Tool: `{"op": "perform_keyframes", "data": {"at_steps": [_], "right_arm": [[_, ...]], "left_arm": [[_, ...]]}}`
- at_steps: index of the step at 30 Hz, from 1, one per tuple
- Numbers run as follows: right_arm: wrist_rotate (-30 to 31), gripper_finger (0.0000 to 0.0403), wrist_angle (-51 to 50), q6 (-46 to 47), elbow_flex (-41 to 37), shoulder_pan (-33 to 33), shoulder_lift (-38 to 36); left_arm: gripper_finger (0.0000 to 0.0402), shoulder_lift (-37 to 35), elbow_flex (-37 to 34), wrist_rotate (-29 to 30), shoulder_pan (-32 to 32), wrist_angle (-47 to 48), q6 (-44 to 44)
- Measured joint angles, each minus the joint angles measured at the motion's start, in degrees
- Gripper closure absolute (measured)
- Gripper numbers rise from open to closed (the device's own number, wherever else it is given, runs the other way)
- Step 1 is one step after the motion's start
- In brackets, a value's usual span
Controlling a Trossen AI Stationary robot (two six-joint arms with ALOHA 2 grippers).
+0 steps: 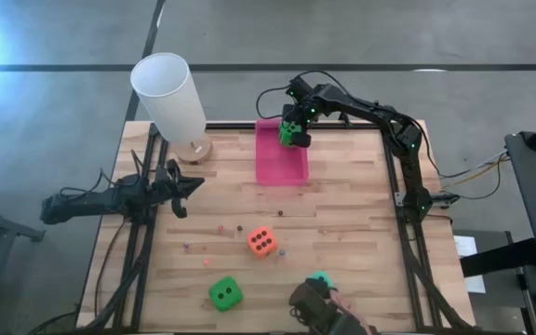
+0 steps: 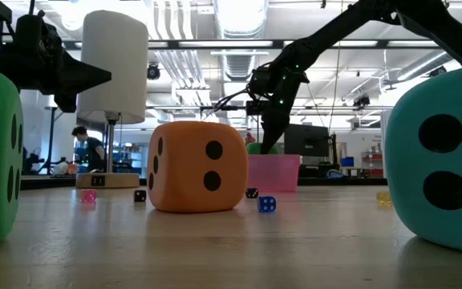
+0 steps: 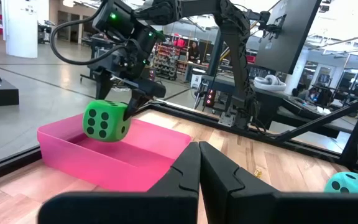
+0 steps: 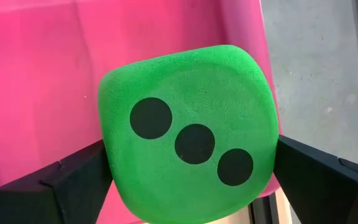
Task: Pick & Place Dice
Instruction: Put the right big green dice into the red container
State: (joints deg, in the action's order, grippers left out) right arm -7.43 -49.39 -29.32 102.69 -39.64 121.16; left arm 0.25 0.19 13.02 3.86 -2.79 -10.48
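Your right gripper has its jaws spread about as wide as they go, one finger on each side face of a bright green plush die with dark pips. It hangs over the far end of the shallow pink plastic tray, clear of the tray floor in the left wrist view. Whether the fingers are pressing the die or have just let go, the views do not settle.

Judge this die as light and squashy: fuzzy fabric, rounded corners, nothing brittle. It should give under the fingers and take a drop without harm, though it may bounce or roll. Take such a die across two flat opposite faces, square and at mid-height; a corner or edge pinch is likely to squirt out.

On the wooden counter nearer you than the tray sit the orange-red plush die, a second green plush die and a teal plush die, each apart from the others.

Your left gripper, jaws pressed together and empty, waits well to the left of the tray.
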Motion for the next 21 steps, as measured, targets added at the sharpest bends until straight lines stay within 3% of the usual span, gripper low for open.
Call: {"op": "perform_keyframes", "data": {"at_steps": [21], "right_arm": [[0.0,0.0003,0.4,-0.7,0.0,-0.1,0.0]], "left_arm": [[0.0395,0.0,0.0,0.0,0.0,0.0,0.0]]}}
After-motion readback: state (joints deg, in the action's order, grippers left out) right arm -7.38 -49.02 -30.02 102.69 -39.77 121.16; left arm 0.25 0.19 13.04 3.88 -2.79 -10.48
